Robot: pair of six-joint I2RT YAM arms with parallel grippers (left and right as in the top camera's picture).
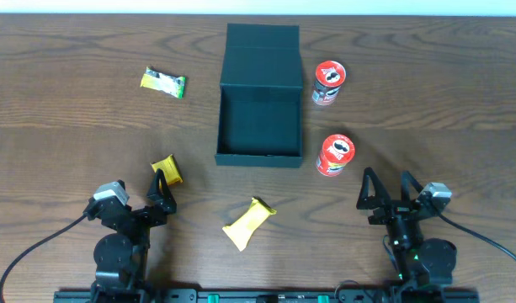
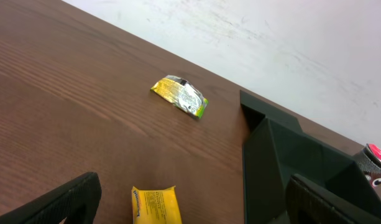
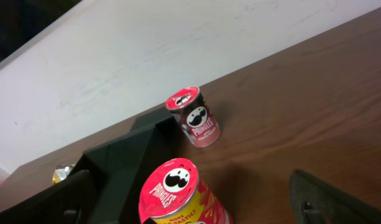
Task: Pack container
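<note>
**Packing not yet begun: both arms waiting at the near edge, box lying open**

At the far left, a green and yellow packet [image 1: 163,82] is lying alone on the brown wooden surface [image 1: 72,135], with wide bare wood around it. Nearer, the left pincer [image 1: 162,192] is hovering with its fingers spread apart and gripping nothing. A small yellow packet [image 1: 166,169] is sitting just beyond its tips. To the right of that, a longer yellow packet [image 1: 247,223] is lying slantwise near the front.

In the middle, toward the far side, the container [image 1: 258,156] is sitting with its hinged lid folded back flat. Its inside is showing dark and empty. Nothing is packed yet, so the work seems to be at its first pick.

Just right of the container, two red snack cans are standing upright, one far [image 1: 329,82] and one near [image 1: 335,154]. The right pincer [image 1: 386,187] is waiting near the closer can, fingers wide apart and empty.

The next move is probably asking the left pincer to drop low and close flat on the small yellow packet. It would then be carrying the packet up over the container's upright wall.

Room is looking generous on both outer sides. It is tighter between the cans and the container's right wall. The surface's far edge is running close behind the folded lid.
</note>
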